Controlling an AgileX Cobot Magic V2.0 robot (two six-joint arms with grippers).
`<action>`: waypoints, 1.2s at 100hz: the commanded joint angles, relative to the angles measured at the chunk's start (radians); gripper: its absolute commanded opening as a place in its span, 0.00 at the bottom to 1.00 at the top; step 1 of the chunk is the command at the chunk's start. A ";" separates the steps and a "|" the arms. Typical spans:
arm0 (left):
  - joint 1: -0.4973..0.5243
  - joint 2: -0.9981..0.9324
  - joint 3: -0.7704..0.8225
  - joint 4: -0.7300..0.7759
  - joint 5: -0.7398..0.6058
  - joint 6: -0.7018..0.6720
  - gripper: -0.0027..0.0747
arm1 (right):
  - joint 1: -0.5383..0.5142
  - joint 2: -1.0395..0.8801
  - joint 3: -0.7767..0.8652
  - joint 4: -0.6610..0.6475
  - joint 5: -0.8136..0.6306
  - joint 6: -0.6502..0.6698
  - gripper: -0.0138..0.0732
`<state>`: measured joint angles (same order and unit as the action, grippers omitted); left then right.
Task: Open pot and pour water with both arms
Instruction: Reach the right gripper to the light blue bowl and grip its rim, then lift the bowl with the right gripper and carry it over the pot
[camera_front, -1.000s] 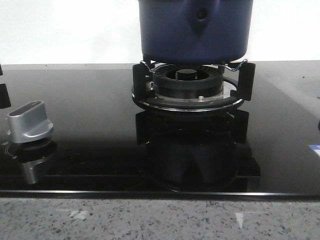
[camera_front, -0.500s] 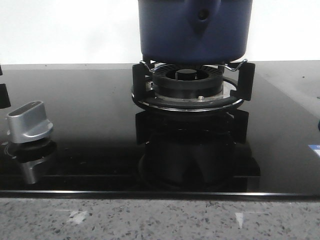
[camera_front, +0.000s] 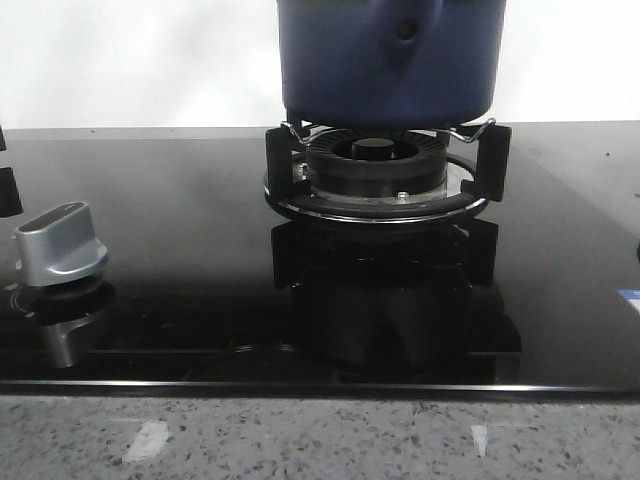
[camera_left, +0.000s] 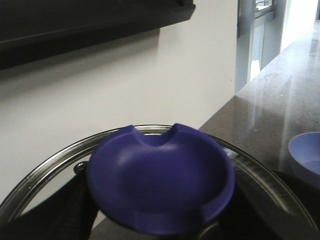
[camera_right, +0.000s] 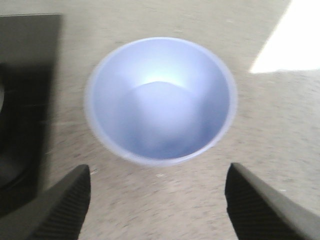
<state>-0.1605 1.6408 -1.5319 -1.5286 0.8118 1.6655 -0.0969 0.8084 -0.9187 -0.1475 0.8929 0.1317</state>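
Observation:
The dark navy-blue pot (camera_front: 390, 60) stands on the gas burner (camera_front: 375, 170); its top is cut off by the frame. No gripper shows in the front view. In the left wrist view a glass lid with a metal rim (camera_left: 45, 172) and a big blue knob (camera_left: 160, 185) fills the lower half. My left gripper (camera_left: 160, 220) is shut on that knob, with dark fingers (camera_left: 65, 210) on either side. My right gripper (camera_right: 157, 200) is open, hovering over a pale blue cup (camera_right: 160, 100) that stands on the speckled counter.
A silver stove dial (camera_front: 60, 245) sits at the left of the black glass hob (camera_front: 180, 200). The hob's black edge (camera_right: 25, 100) lies beside the cup. The cup also shows in the left wrist view (camera_left: 306, 155). A white wall stands behind.
The pot stays on the burner. Only the dark reflections on the hob glass under the burner have shifted a little.

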 joint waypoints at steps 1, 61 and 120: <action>0.052 -0.065 -0.042 -0.073 0.045 -0.028 0.41 | -0.057 0.073 -0.075 -0.035 -0.043 0.016 0.74; 0.177 -0.067 -0.042 -0.070 0.151 -0.054 0.41 | -0.293 0.627 -0.300 0.110 -0.008 -0.020 0.73; 0.177 -0.067 -0.042 -0.070 0.151 -0.054 0.41 | -0.293 0.682 -0.345 0.148 0.053 -0.024 0.08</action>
<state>0.0159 1.6312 -1.5319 -1.5013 0.9545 1.6197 -0.3836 1.5220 -1.2131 0.0000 0.9247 0.1213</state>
